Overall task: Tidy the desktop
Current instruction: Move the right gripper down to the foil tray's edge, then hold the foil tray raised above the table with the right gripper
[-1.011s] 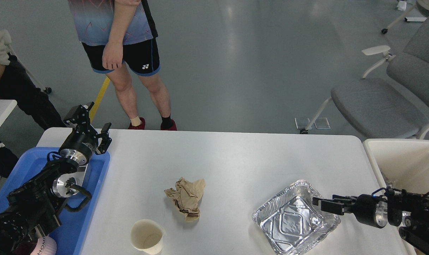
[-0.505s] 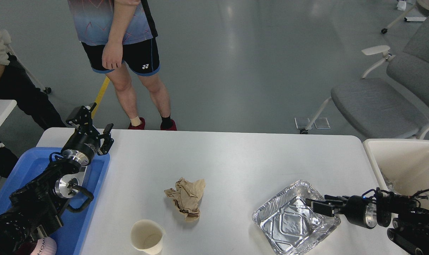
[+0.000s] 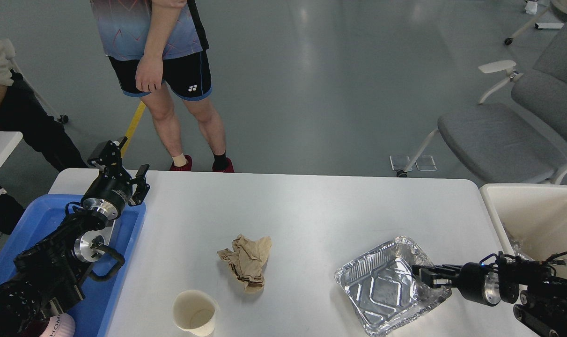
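White and smooth, the large rectangular desktop with rounded corners (image 3: 311, 210) fills the lower middle of the head view, its far edge running below a grey floor on which a person in dark shorts and red shoes (image 3: 171, 70) is seen standing. A grey padded office chair (image 3: 503, 135) is placed beyond the far right corner. A cream rectangular plastic bin (image 3: 536, 215) is set just beside the right edge of the desktop, and a blue plastic tray (image 3: 124, 243) is laid over its left edge.

The black left arm (image 3: 54, 262) is stretched above the blue tray, and the left gripper (image 3: 120, 164) is held over the tray's far corner with its two fingers clearly spread apart and nothing between them.

A crinkled silver aluminium foil tray (image 3: 381, 285) is seen on the near right part of the desktop, tilted so that one corner points away. The right gripper (image 3: 426, 275) is found at the foil tray's right rim; its dark fingers are seen side-on against the foil, but whether they are clamped on the rim cannot be told.

A crumpled brown paper wad (image 3: 246, 262) is laid near the middle of the desktop, well apart from the foil tray. A small cream paper cup (image 3: 194, 312) is stood upright near the front edge, close to the wad but not touching it.
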